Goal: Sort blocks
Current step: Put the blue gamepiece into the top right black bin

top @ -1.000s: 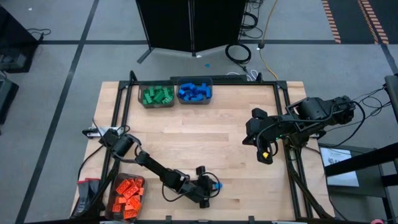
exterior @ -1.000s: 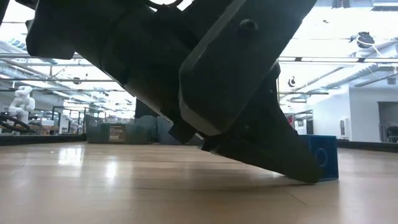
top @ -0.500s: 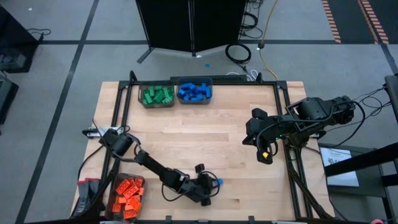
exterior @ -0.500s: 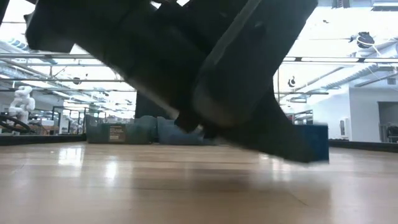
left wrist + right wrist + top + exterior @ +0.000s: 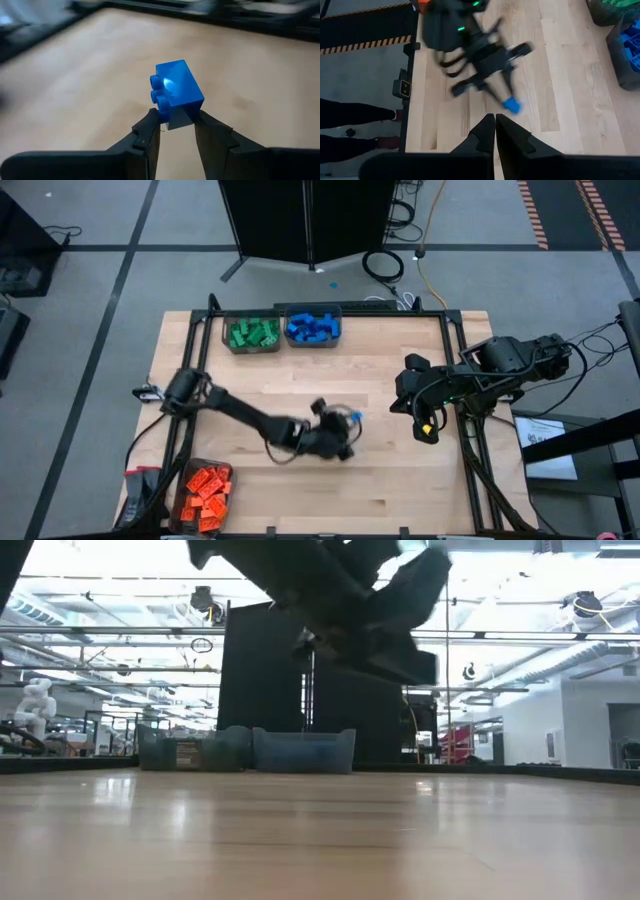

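My left gripper (image 5: 350,420) is near the middle of the table, raised above the wood, shut on one blue block (image 5: 177,89) that also shows at the fingertips as a blue block (image 5: 511,105). In the low view the left gripper (image 5: 400,650) hangs high above the tabletop. My right gripper (image 5: 428,432) waits by the table's right edge, shut and holding nothing, its fingers (image 5: 495,125) together. Green blocks fill one bin (image 5: 251,333) at the far edge, blue blocks the bin (image 5: 313,327) beside it, and orange blocks the bin (image 5: 206,492) at the near left corner. My left gripper pinches the blue block by its lower end (image 5: 175,112) between the two fingertips (image 5: 150,125), one on each side face. The block is lifted clear of the table, sticking out past the fingertips with its studs (image 5: 159,90) facing sideways.
The grey bins of green and blue blocks stand side by side at the far edge, the orange bin at the near left corner. A black frame (image 5: 195,340) runs along the table's sides. Bare wood (image 5: 330,380) lies between the left gripper and the far bins.
My left gripper has risen from the near edge of the table, carrying the blue block up off the wood, and has swung toward the table's middle and far side. The block has gone from standing on the table to hanging clear in the fingers.
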